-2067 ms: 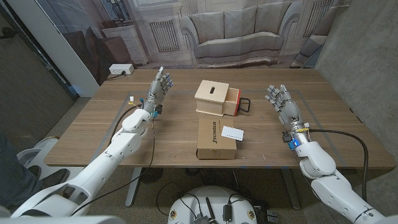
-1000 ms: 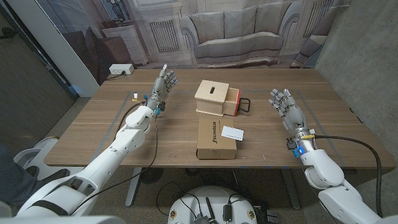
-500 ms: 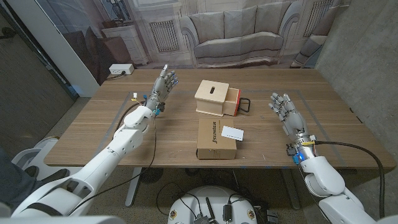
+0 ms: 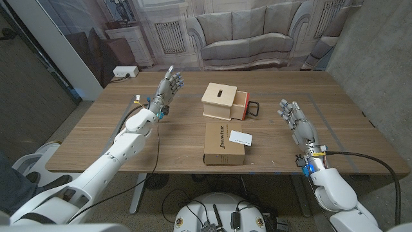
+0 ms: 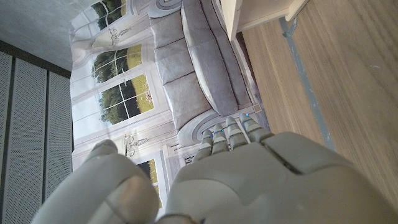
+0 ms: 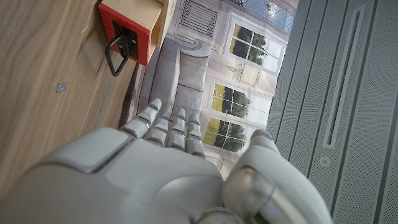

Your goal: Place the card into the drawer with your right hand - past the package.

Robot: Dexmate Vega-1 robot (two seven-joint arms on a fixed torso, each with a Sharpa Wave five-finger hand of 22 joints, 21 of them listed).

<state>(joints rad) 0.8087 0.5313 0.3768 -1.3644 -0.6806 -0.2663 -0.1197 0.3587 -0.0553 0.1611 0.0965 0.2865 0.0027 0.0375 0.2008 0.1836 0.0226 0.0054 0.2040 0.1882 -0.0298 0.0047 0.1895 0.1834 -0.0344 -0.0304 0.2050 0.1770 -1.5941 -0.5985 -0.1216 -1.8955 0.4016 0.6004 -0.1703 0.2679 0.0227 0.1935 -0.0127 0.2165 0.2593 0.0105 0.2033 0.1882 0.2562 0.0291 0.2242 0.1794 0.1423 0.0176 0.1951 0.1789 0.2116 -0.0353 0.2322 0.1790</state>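
Head view: one white rectangular card (image 4: 241, 136) lies on one brown cardboard package (image 4: 223, 144), before one pale wooden box's pulled-out red-fronted drawer (image 4: 245, 106). The left hand (image 4: 167, 89) and right hand (image 4: 294, 116) hover empty, fingers apart. Right wrist view: the drawer's black handle (image 6: 116, 51) shows.

head view high over table (image 4: 96, 138), wrist views close behind each hand, head and right wrist views sharing the drawer (image 4: 241, 105)

Package (image 4: 223, 145) top: dark printed word, reads roughly "JSUNIDER"; uncertain.
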